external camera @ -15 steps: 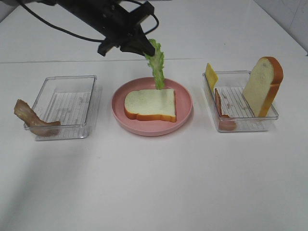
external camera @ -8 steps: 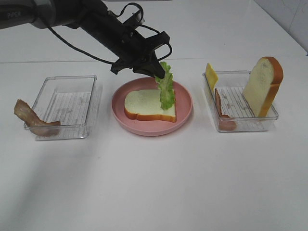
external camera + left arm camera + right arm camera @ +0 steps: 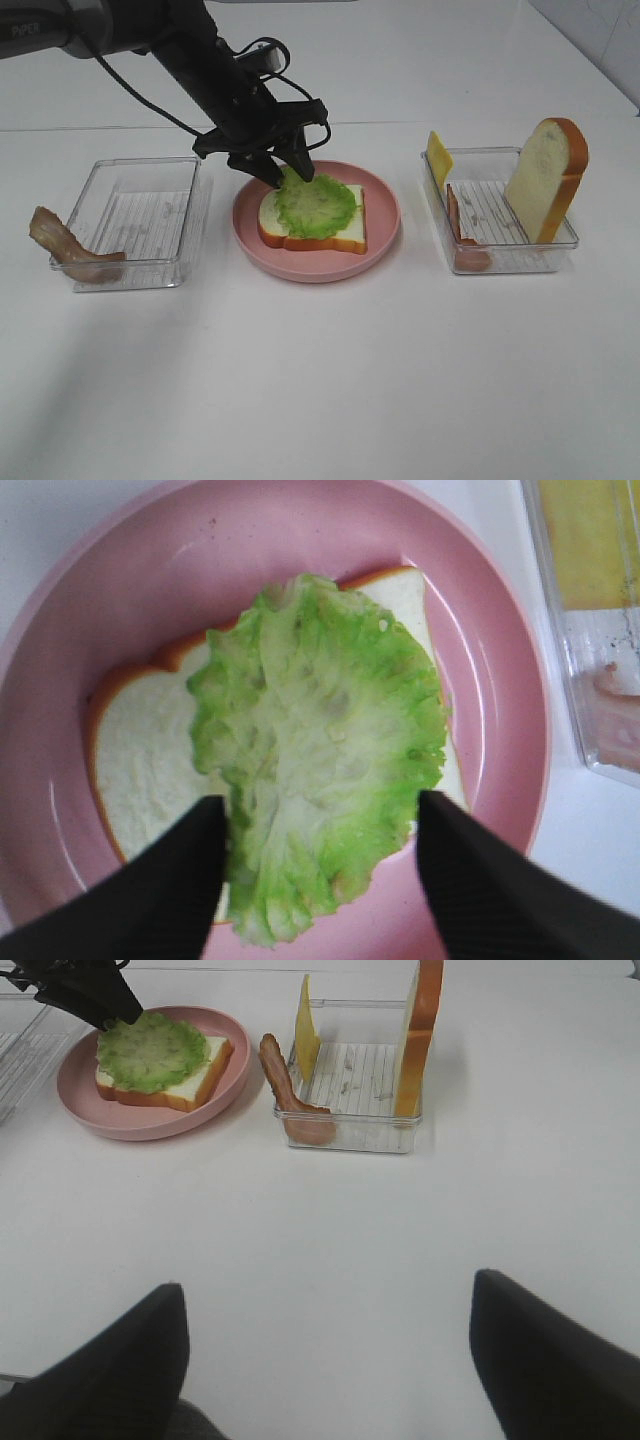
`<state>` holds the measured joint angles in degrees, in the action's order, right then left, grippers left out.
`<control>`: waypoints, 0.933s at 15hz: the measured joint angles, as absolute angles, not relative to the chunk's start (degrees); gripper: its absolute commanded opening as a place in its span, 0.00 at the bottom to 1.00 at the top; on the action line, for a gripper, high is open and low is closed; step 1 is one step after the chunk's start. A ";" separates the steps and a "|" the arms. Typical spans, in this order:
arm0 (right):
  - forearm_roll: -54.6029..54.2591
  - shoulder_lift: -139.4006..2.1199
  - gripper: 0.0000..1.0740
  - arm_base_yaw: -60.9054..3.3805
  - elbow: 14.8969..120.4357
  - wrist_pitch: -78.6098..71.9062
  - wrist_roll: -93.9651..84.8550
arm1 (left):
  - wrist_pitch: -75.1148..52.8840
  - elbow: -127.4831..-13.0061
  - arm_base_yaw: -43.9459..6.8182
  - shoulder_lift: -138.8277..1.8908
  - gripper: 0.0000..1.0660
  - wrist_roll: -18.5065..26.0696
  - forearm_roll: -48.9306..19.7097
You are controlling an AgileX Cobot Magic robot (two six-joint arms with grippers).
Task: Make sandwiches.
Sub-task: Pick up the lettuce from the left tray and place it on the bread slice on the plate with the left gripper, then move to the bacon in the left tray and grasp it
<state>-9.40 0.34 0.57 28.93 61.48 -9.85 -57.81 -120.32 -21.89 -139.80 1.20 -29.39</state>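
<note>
Remote desk view, sandwich under way: at mid-table a green frilled toy lettuce leaf (image 3: 318, 197) lies flat on a white toy bread slice with orange-brown crust (image 3: 300, 245), itself resting on the round pink plate (image 3: 388, 215), between a clear plastic tray on the left (image 3: 145, 160) and another on the right (image 3: 520, 258). I judge the leaf light, soft and floppy, likely to fold or slide if nudged, so I would take it only by its ruffled rim. The bread looks light and spongy, best pinched across its crust edges. The left gripper (image 3: 285, 172) hovers low over the far-left part of the plate, its black fingers (image 3: 150, 890) parted and clamping nothing. In the left wrist view the end of the leaf lies between the two fingers, one finger touching or overlapping the frill, I cannot tell which, the other just beside it. The right gripper (image 3: 328, 1282) hangs wide apart and empty over the near table, well apart from the plate. By my reckoning, the thin yellow cheese slice (image 3: 438, 156) and the reddish-brown bacon strip (image 3: 462, 236) leaning in the right tray are yet to be layered, beside the upright second bread slice (image 3: 545, 178)
</note>
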 measured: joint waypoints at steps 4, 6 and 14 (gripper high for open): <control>-9.40 0.34 0.69 0.57 28.93 61.48 -9.85 | -61.19 -120.95 -21.89 -139.80 0.83 1.20 -25.50; -9.40 0.34 0.69 0.57 28.93 61.48 -9.85 | -65.89 -124.22 -21.89 -139.80 0.83 1.03 -20.28; -9.40 0.34 0.69 0.57 28.93 61.48 -9.85 | -69.50 -131.49 -20.51 -133.44 0.82 -4.64 -6.30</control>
<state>-9.40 0.34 0.57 28.93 61.48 -9.85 -69.50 -131.49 -20.51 -133.44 -4.64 -6.30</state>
